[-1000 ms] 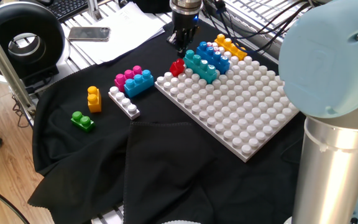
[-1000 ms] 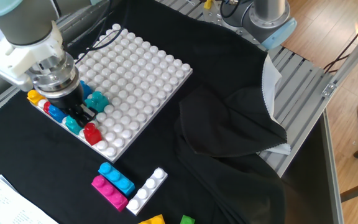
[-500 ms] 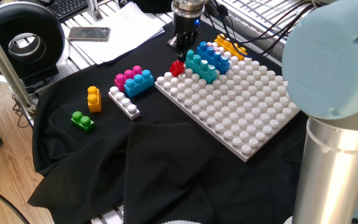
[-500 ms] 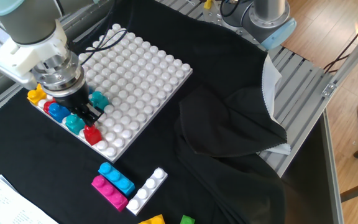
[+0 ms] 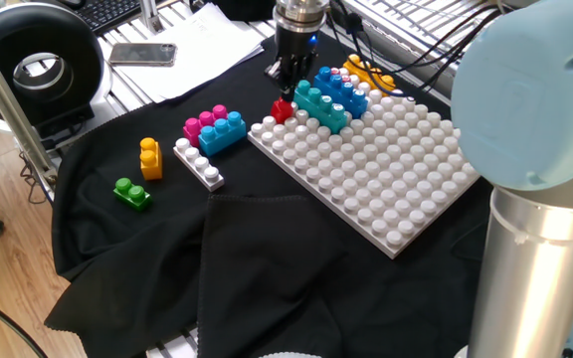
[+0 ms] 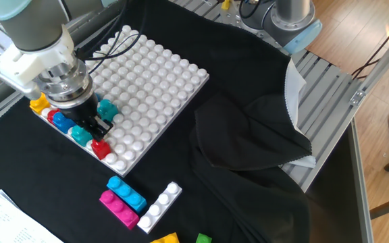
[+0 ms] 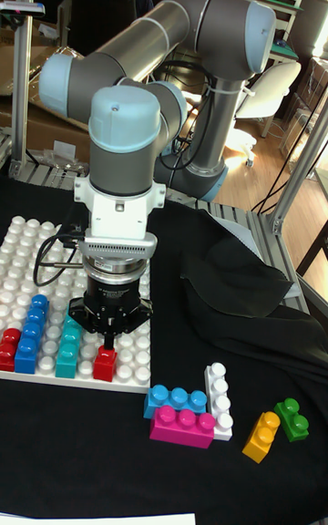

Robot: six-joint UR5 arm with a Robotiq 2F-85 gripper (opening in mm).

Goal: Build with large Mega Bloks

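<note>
A single-stud red Mega Blok (image 5: 284, 107) (image 6: 100, 148) (image 7: 106, 363) sits on the near corner of the white studded board (image 5: 386, 179) (image 6: 154, 74) (image 7: 23, 242). My gripper (image 5: 286, 88) (image 6: 98, 129) (image 7: 107, 343) points straight down onto its top, with the fingers looking closed together. Beside it on the board stand teal (image 5: 321, 104) (image 7: 68, 347), blue (image 5: 341, 89) (image 7: 32, 334) and yellow-orange (image 5: 368, 75) bricks. Loose on the cloth lie a blue and a pink brick side by side, a white brick (image 5: 198, 163) (image 7: 217, 397), a yellow-orange brick (image 5: 150, 157) and a green one (image 5: 132, 192).
A phone (image 5: 142, 54) on papers and a round black device (image 5: 33, 65) sit at the far left. The black cloth bunches into folds (image 5: 267, 259) (image 6: 255, 135) in front of the board. The arm's own base (image 5: 535, 199) stands beside the board.
The gripper shifted slightly sideways over the red brick and came down a little. The red brick stayed on its corner.
</note>
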